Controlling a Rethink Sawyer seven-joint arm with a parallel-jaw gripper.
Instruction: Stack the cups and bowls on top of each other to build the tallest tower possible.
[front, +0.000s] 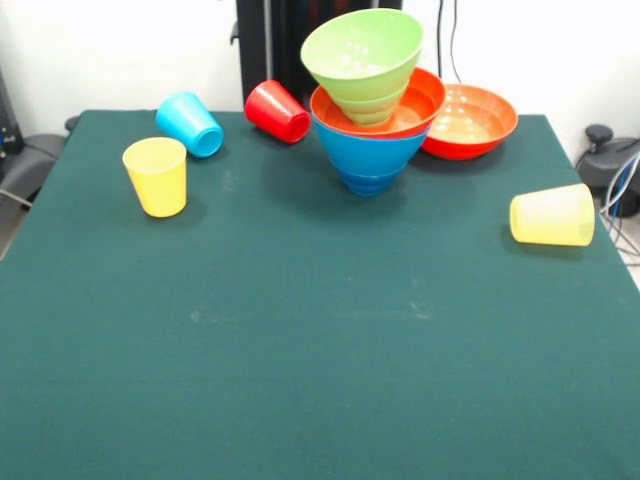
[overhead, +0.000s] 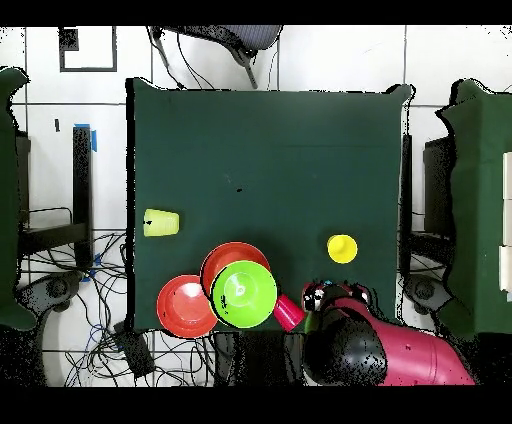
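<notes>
The tower (front: 368, 110) stands at the table's far side: a big blue bowl (front: 368, 160) at the bottom, an orange-red bowl (front: 420, 100) in it, a small green bowl (front: 370, 110), and a big green bowl (front: 362, 52) tilted on top. From overhead the green bowl (overhead: 243, 292) covers most of it. A second orange-red bowl (front: 470, 120) sits beside it. The red cup (front: 277, 110) and the light blue cup (front: 190, 124) lie on their sides. The yellow cup (front: 156, 176) stands upright. The pale ribbed cup (front: 552, 215) lies on its side. The small dark blue bowl is hidden. The arm's end with the gripper (overhead: 322, 296) shows only from overhead, drawn back at the table's edge.
The red and black arm (overhead: 390, 352) hangs over the table's robot-side edge and hides the light blue cup from overhead. The green table (front: 320, 360) is bordered by cables and chairs on the floor around it.
</notes>
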